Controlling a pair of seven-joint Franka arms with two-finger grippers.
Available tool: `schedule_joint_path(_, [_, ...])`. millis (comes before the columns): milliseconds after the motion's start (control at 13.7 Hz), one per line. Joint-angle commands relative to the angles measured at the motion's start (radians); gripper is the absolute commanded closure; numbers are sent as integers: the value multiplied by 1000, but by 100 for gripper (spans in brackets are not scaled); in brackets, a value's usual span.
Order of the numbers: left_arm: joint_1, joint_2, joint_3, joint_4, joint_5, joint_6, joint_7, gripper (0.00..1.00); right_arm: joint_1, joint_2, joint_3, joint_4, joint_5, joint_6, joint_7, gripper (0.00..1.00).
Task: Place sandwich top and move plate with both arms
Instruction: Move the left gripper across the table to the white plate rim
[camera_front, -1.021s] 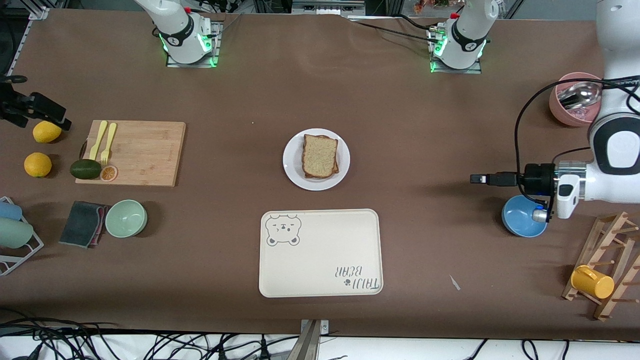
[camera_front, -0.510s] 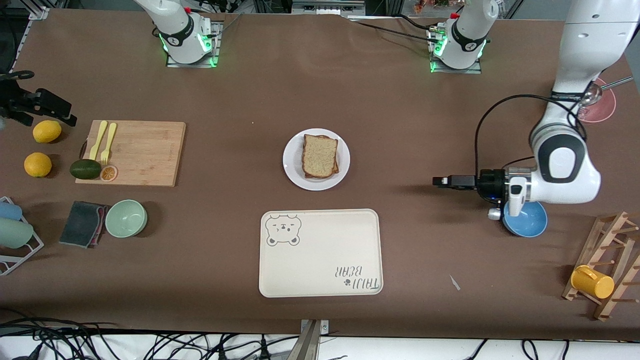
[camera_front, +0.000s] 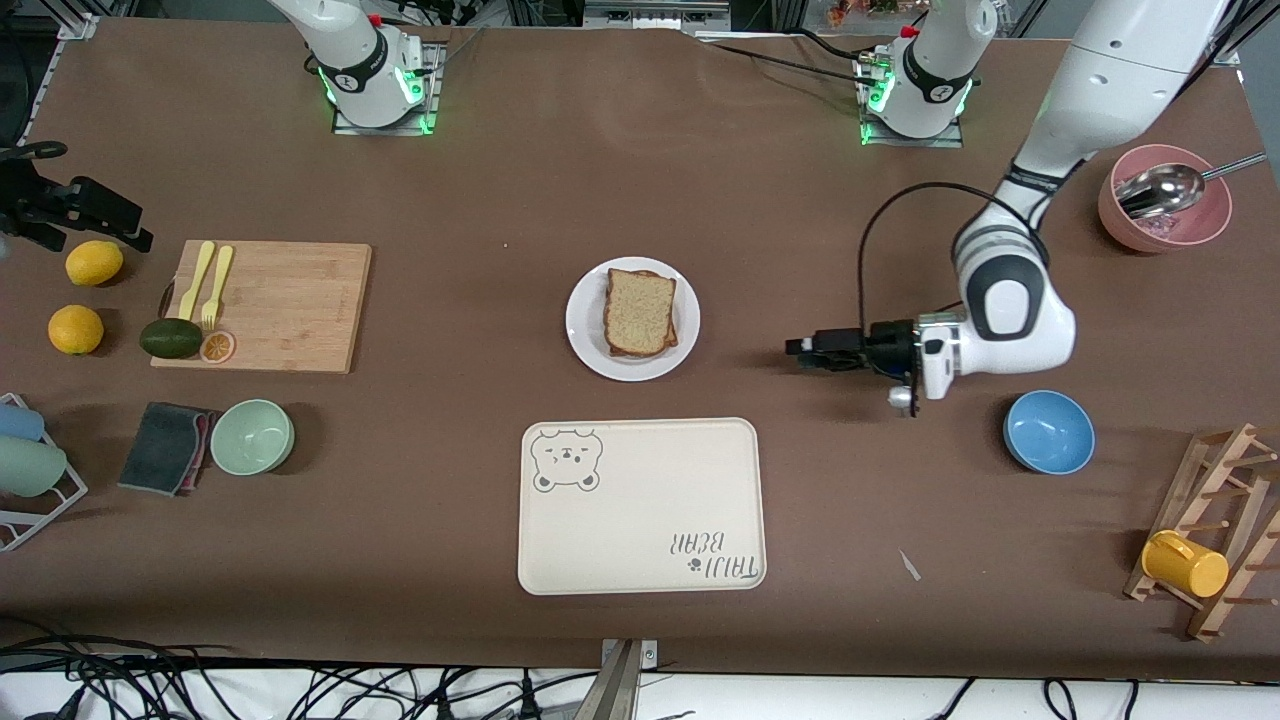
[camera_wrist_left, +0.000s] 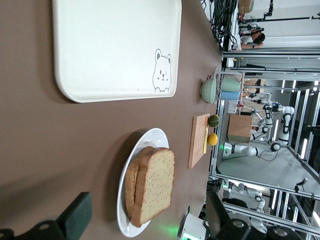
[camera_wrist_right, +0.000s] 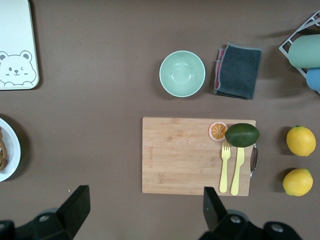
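The sandwich top (camera_front: 639, 308) lies flat on the stacked sandwich, which rests on the plate (camera_front: 588, 345) near the middle of the table; in the left wrist view the speckled slice (camera_wrist_left: 155, 184) covers a second slice beneath it, both within the rim of the white plate (camera_wrist_left: 148, 139). The bear-print tray (camera_front: 640, 520) lies just nearer to the front camera than the plate, apart from it. The left gripper (camera_front: 800, 349) hangs low over bare table between the plate and the blue bowl (camera_front: 1048, 432), pointing toward the plate and well apart from it; its fingers (camera_wrist_left: 75, 217) are spread wide and hold nothing. The pink bowl (camera_front: 1164, 212) with a metal spoon (camera_front: 1160, 189) stands toward the left arm's end of the table, farther from the front camera than the blue bowl. The right gripper (camera_front: 75, 208) is at the right arm's end of the table, over the area beside the upper lemon (camera_front: 94, 263); its fingers (camera_wrist_right: 74, 205) are likewise spread apart and empty. Toward that end lie the wooden cutting board (camera_front: 270, 305), carrying a yellow fork (camera_front: 217, 288), a yellow knife (camera_front: 197, 280), an avocado (camera_front: 171, 338) and an orange slice (camera_front: 217, 347). A green bowl (camera_front: 252, 436) and a grey cloth (camera_front: 165, 447) lie nearer to the front camera than the board.
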Motion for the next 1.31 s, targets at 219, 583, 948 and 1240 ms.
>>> schedule_joint_path(219, [-42, -34, -135, -140, -257, 252, 214, 0, -5, 15, -33, 6, 20, -5, -8, 0])
schedule_joint_path(583, [-121, 18, -133, -163, -413, 286, 327, 0, -3, 15, -32, 6, 41, -8, -7, 0])
schedule_joint_path(948, [-132, 67, -135, -162, -481, 286, 422, 2, -5, 17, -33, 6, 43, -12, -10, 0])
schedule_joint_path(1240, [-164, 93, -135, -155, -559, 286, 489, 9, -3, 17, -32, 6, 43, -14, -10, 0])
